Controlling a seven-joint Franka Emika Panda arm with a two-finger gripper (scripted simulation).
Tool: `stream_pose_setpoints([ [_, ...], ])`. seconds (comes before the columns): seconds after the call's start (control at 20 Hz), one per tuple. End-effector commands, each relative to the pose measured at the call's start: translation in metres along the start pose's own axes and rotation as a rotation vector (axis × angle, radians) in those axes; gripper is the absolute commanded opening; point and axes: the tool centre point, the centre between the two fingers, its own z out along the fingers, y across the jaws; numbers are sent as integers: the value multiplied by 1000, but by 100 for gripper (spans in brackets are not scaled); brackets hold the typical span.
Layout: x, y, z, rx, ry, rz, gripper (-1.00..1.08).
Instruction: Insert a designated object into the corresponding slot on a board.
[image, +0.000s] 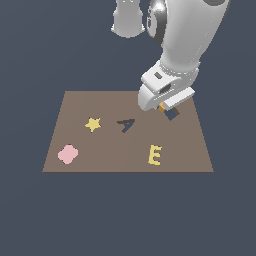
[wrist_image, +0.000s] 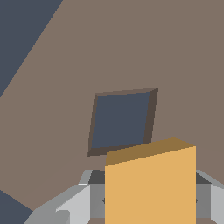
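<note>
The brown board (image: 100, 102) lies flat on the dark ground. My gripper (image: 163, 106) hangs low over the board's far right part, shut on the orange square block (image: 162, 106), of which only a sliver shows under the hand. Just beside it, toward the exterior view's right, the dark diamond-turned slot (image: 171, 114) is partly covered by the hand. In the wrist view the orange block (wrist_image: 151, 186) sits between the grey fingers (wrist_image: 76, 203), close above the board (wrist_image: 87, 52), and the square slot (wrist_image: 121, 120) is open just beyond the block.
On the board sit a yellow star (image: 93, 124), a pink rounded blob (image: 67, 154), a yellow letter E (image: 155, 155) and a dark A-shaped cutout (image: 127, 125). The arm's white body (image: 185, 40) rises above the board's far right edge.
</note>
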Motion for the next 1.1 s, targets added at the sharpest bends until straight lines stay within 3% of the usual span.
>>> stream_pose_setpoints([
  [0.0,11,-4,0,0,0,40,-100],
  [0.45,36,-12,-1,0,0,121,-100],
  [1.05,39,-12,9,-1,0,130,-100],
])
